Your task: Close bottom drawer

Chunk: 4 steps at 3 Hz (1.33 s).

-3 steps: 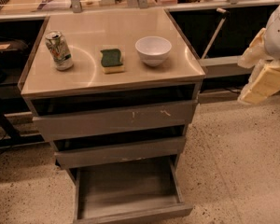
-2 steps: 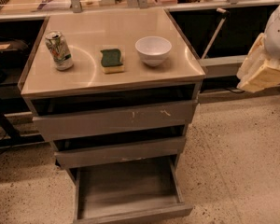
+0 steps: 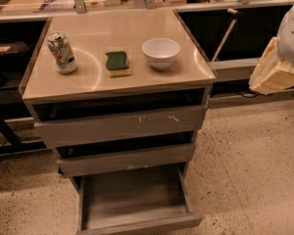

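Observation:
The bottom drawer [image 3: 137, 218] of the three-drawer cabinet [image 3: 32, 87] is pulled far out towards me. It is a shallow grey tray, and I see nothing inside it. Its plain front panel reaches the lower edge of the view. The middle drawer [image 3: 125, 160] and the scuffed top drawer [image 3: 120, 125] stick out only a little. My gripper [image 3: 274, 75] hangs at the right edge of the view. It is a cream-coloured part under the white arm, higher than the top drawer. It is well to the right of the cabinet and touches nothing.
On the cabinet top stand a drink can [image 3: 61, 52], a green sponge [image 3: 117, 63] and a white bowl [image 3: 160, 53]. A counter [image 3: 39, 9] and dark shelving run behind. A speckled floor [image 3: 255, 170] lies to the right of the cabinet.
My gripper at the right edge has closed. The drawers and the things on the cabinet top have not moved.

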Motion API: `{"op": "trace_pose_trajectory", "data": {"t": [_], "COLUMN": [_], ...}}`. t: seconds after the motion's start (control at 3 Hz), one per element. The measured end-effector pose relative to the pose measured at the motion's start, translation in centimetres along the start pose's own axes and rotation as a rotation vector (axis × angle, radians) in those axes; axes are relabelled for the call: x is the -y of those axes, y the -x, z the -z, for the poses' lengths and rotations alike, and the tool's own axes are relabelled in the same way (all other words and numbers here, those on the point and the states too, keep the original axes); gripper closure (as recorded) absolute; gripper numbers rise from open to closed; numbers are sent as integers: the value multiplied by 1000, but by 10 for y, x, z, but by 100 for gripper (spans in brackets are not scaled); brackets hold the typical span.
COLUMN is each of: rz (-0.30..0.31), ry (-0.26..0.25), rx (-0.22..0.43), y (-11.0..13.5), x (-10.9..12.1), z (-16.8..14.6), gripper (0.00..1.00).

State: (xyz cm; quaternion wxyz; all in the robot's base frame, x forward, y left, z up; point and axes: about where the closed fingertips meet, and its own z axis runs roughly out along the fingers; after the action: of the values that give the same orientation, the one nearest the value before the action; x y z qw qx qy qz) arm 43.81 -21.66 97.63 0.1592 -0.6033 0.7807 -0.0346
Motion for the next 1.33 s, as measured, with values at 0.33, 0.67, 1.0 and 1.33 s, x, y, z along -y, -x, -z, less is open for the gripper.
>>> {"op": "trace_pose_trajectory", "data": {"t": [0.33,0.67,1.0,1.33], "rz": [0,-26,-53,-72], "ry": [-5,-12,19,124], "rx": [-2,28,49,37], "y": [-2,-9,-27,-46], "x": [-6,-29,-55,-96], "z": [-4,-25,-88,-177], "gripper": [100,100,100,100]}}
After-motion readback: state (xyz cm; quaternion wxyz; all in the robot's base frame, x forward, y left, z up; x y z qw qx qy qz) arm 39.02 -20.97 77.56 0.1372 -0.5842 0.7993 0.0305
